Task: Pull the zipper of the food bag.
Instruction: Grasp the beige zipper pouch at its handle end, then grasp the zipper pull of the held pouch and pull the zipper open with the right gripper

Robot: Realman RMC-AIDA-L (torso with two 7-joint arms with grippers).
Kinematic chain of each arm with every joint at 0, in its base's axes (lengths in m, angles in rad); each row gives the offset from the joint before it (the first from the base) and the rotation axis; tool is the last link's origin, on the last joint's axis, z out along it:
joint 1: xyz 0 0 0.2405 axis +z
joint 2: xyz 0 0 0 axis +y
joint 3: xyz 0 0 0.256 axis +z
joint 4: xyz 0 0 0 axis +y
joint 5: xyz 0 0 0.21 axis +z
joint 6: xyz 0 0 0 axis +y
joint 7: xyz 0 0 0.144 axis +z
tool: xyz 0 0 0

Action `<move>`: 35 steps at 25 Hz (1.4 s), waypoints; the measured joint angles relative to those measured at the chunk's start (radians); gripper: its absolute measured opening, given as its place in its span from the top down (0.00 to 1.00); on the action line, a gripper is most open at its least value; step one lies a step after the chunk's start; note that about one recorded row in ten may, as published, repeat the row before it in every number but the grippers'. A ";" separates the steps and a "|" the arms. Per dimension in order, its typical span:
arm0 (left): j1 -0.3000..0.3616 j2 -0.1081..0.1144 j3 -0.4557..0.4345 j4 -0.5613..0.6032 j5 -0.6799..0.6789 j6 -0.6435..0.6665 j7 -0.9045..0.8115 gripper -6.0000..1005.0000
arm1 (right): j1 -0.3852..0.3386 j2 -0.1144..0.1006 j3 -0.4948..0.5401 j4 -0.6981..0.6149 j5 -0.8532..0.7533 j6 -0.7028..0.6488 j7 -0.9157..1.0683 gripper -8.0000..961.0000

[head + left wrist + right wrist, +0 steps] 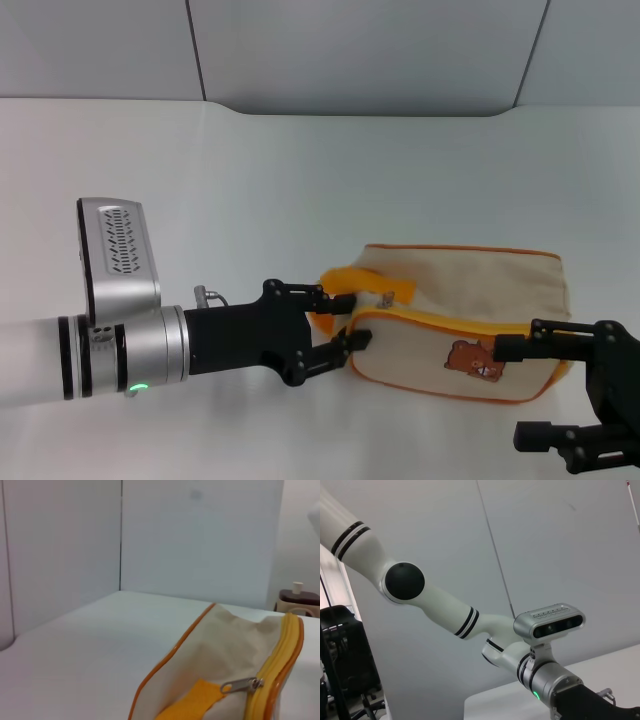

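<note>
My spread left hand (338, 327) neared the soft food bag (470, 330); its left end seemed the best grip, while my right hand (530, 392) sat spread beside the bag's right end.

A plain white table (300, 190) carries the food bag (470, 320), a beige pouch with orange piping lying on its side toward the right, bear print facing the robot.

Right gripper (545, 392) is cut off by the head view's lower right corner; the bag's (470, 300) right end is partly hidden behind it. In the left wrist view, the bag (220, 645) and zipper (280, 655) are clipped by the bottom edge. Left gripper (600, 707) is cropped at the right wrist view's bottom edge, fingers unseen there.
</note>
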 joint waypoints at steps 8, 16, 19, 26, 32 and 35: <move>0.000 0.000 0.000 -0.011 -0.041 0.016 0.011 0.76 | -0.004 -0.003 0.048 0.000 0.001 0.001 -0.001 0.17; -0.019 0.000 -0.002 -0.030 -0.043 0.028 0.011 0.89 | -0.008 -0.002 0.080 0.000 0.004 0.016 -0.002 0.19; -0.018 0.000 -0.001 -0.024 -0.044 0.049 0.007 0.89 | -0.011 0.001 0.134 0.001 0.004 0.028 -0.009 0.20; 0.036 0.011 0.015 0.131 -0.026 0.160 -0.146 0.90 | -0.034 0.065 0.349 -0.002 0.006 0.056 -0.174 0.24; 0.069 0.024 0.041 0.261 -0.021 0.254 -0.274 0.90 | -0.015 0.096 0.382 0.049 0.006 0.146 -0.343 0.27; 0.077 0.028 0.044 0.298 -0.021 0.299 -0.309 0.90 | 0.010 0.094 0.380 0.117 0.004 0.191 -0.442 0.28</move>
